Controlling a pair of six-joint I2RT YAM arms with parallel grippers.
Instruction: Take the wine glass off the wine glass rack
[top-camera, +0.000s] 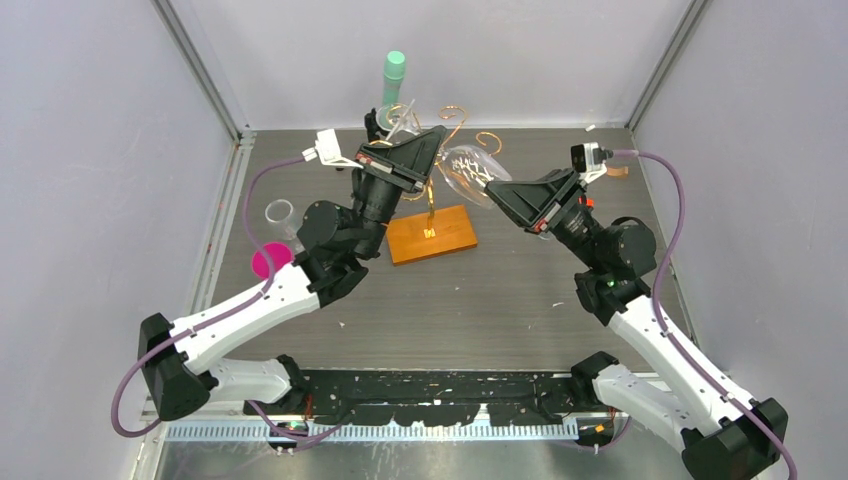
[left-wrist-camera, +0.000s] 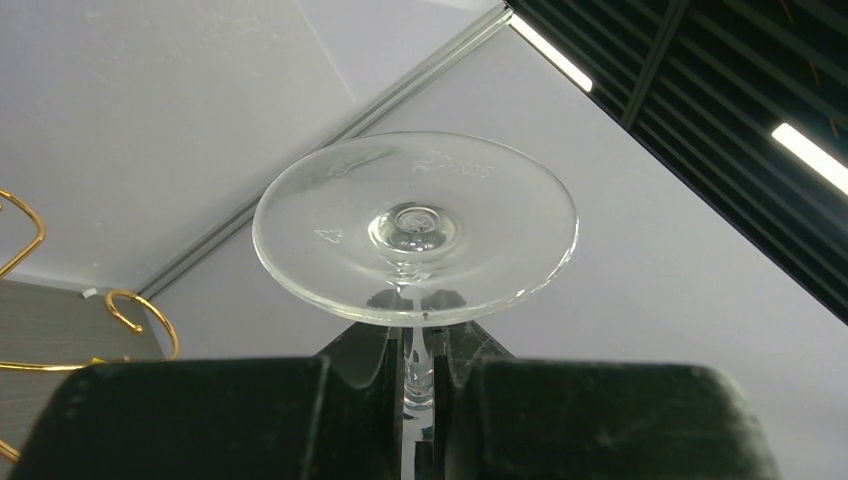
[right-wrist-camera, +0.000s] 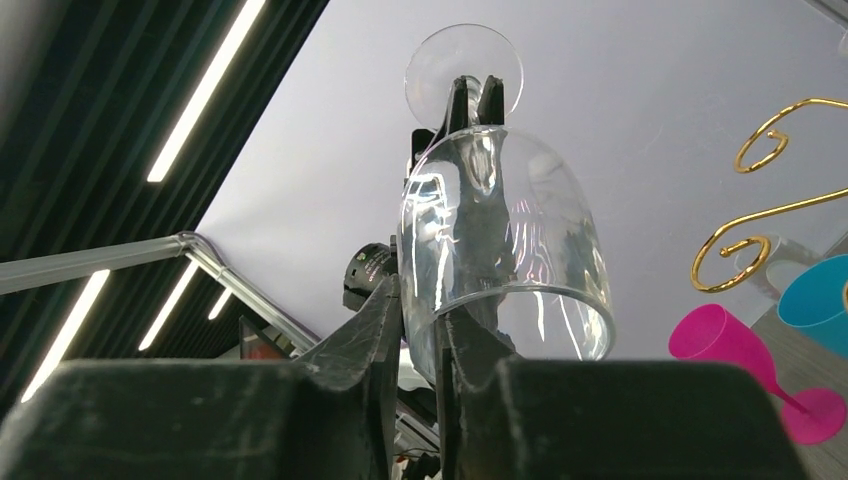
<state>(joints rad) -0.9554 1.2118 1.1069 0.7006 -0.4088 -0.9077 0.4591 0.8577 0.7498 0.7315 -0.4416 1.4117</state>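
Observation:
A clear wine glass (top-camera: 470, 170) hangs tilted in the air beside the gold wire arms of the wine glass rack (top-camera: 431, 233), above its wooden base. My left gripper (top-camera: 437, 140) is shut on the stem; in the left wrist view the stem runs between the fingers (left-wrist-camera: 420, 350) and the round foot (left-wrist-camera: 415, 225) sits just above them. My right gripper (top-camera: 492, 190) comes from the right and pinches the bowl's rim: one finger is inside the bowl (right-wrist-camera: 500, 230), the other outside (right-wrist-camera: 420, 320). Gold rack curls (right-wrist-camera: 760, 230) are to the right.
A mint green plastic glass (top-camera: 394, 75) stands up behind the rack. A pink plastic glass (top-camera: 268, 262) and a clear one (top-camera: 280, 212) stand on the table's left side, near the left arm. Grey walls close the table on three sides.

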